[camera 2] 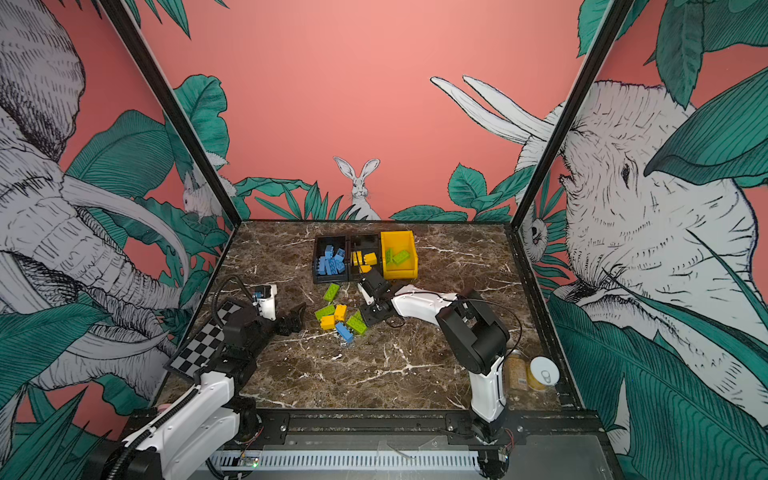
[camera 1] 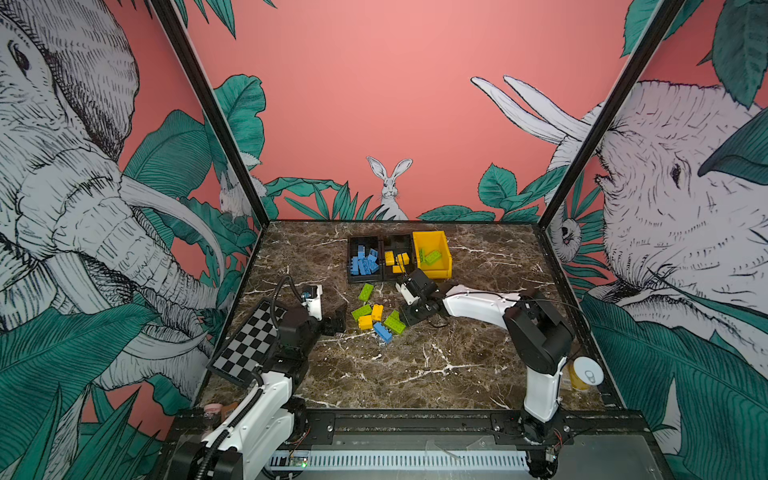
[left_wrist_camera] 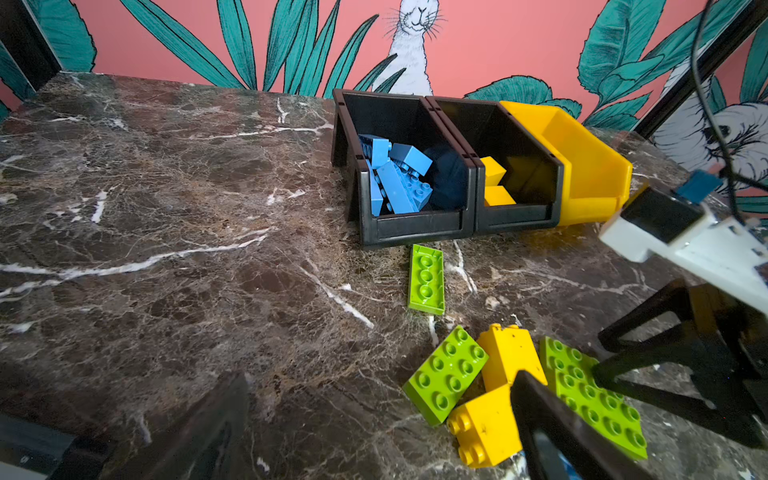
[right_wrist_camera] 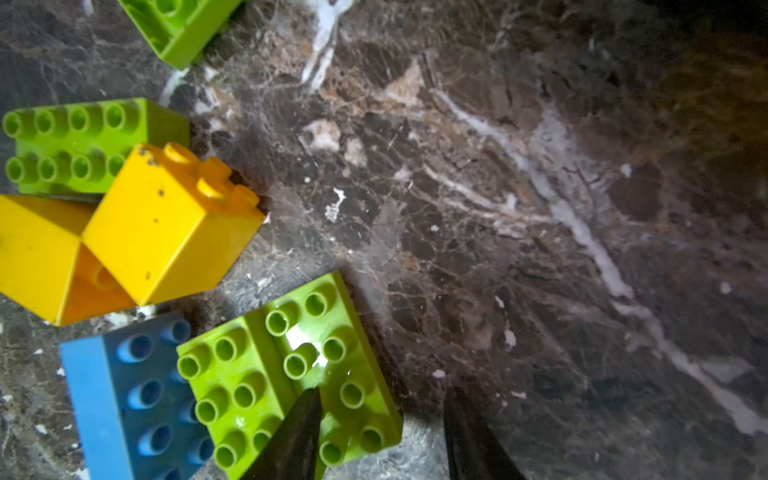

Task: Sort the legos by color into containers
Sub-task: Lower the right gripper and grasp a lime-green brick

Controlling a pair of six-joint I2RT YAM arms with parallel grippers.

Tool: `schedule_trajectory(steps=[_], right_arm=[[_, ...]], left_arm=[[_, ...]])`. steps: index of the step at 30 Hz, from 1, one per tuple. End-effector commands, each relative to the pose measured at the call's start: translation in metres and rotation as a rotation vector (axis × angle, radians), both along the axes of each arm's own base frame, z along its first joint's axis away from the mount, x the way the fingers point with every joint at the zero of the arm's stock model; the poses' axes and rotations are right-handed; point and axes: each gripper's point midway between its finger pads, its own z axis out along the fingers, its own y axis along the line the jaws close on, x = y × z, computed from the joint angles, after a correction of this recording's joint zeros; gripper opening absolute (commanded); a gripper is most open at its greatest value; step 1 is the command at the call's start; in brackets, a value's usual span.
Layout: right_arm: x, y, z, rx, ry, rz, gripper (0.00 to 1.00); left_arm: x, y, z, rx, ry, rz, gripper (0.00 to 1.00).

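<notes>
Loose legos lie in a pile mid-table: a green one [camera 1: 366,291] nearest the bins, then a green [camera 1: 361,311], two yellow [camera 1: 377,311] [camera 1: 365,322], a blue [camera 1: 382,332] and two green pieces side by side. Three bins stand at the back: a black bin [camera 1: 351,259] with blue legos, a black bin [camera 1: 397,240] with yellow ones, and a yellow bin [camera 1: 444,253] with green ones. My right gripper [right_wrist_camera: 382,432] is low over the two green pieces [right_wrist_camera: 286,374]; one finger overlaps them, the other stands clear over bare table. My left gripper [left_wrist_camera: 382,436] is wide open left of the pile, holding nothing.
A checkerboard panel [camera 1: 249,345] leans at the left edge behind the left arm. A can with a pull-tab lid [camera 1: 586,372] and a jar [camera 2: 515,372] stand at the front right corner. Black frame posts and printed walls bound the marble table [camera 1: 415,365].
</notes>
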Motion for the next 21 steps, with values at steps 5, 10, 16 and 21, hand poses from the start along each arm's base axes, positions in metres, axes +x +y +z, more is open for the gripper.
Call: schedule_trajectory(steps=[5,10,16,21], right_arm=[[-0.01,-0.056,-0.001,-0.097,0.009,-0.108,0.48],[-0.02,-0.074,0.023,-0.102,-0.027,-0.117,0.54],[-0.028,-0.06,0.038,-0.044,-0.073,0.034,0.61],[-0.028,-0.045,0.022,-0.061,-0.043,0.154,0.68]], left_arm=[[0.003,-0.001,0.011,-0.005,-0.033,0.0,0.99],[0.004,-0.001,0.011,-0.005,-0.033,0.003,0.99],[0.004,-0.002,0.01,-0.008,-0.028,-0.006,0.99],[0.004,-0.002,0.011,-0.008,-0.029,-0.004,0.99]])
